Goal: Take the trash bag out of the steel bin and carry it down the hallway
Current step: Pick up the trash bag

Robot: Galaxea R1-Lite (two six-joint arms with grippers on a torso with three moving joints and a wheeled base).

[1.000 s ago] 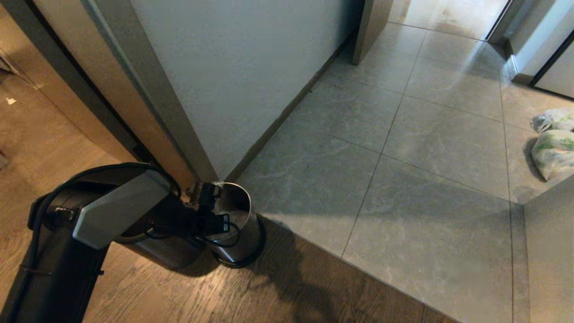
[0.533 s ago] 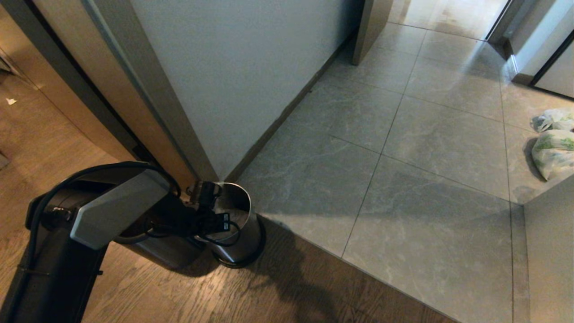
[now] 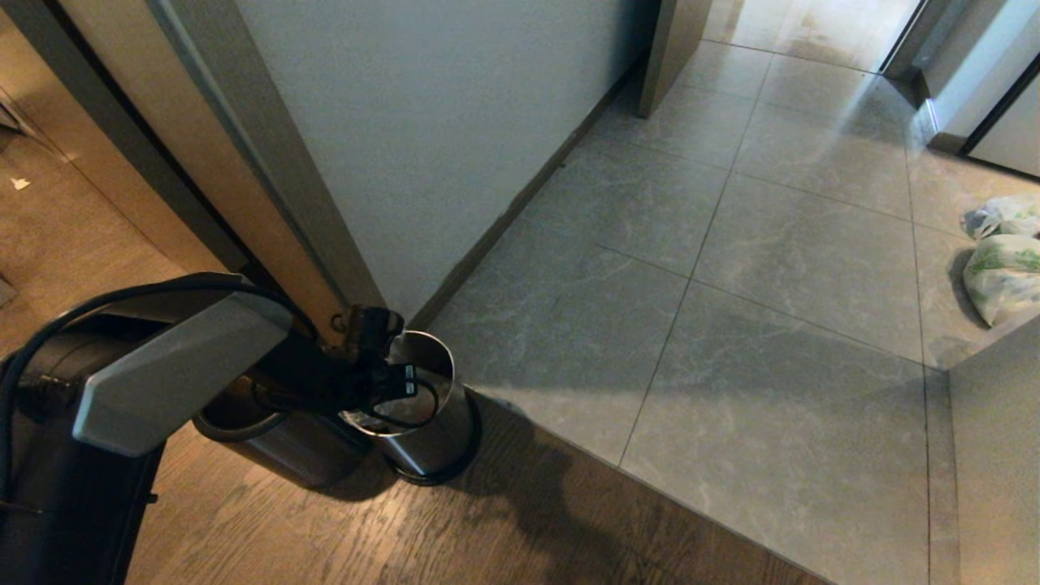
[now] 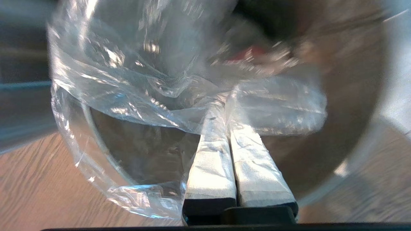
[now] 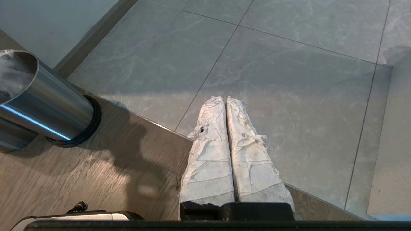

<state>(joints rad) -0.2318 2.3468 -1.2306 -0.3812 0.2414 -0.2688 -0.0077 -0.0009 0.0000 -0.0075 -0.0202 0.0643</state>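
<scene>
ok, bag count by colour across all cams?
Clear crinkled plastic trash bag, pinched in the left gripper: 1
White plastic bags with green print, on the grey floor tiles: 2
Total: 3

The steel bin (image 3: 426, 422) stands on the wood floor (image 3: 341, 536), right at the wall corner (image 3: 357, 268), with a second bin (image 3: 284, 443) touching its left. The trash bag (image 4: 135, 73) sits inside. Hallway tiles (image 3: 731, 325) stretch ahead, two bags (image 3: 1003, 260) far right.
</scene>
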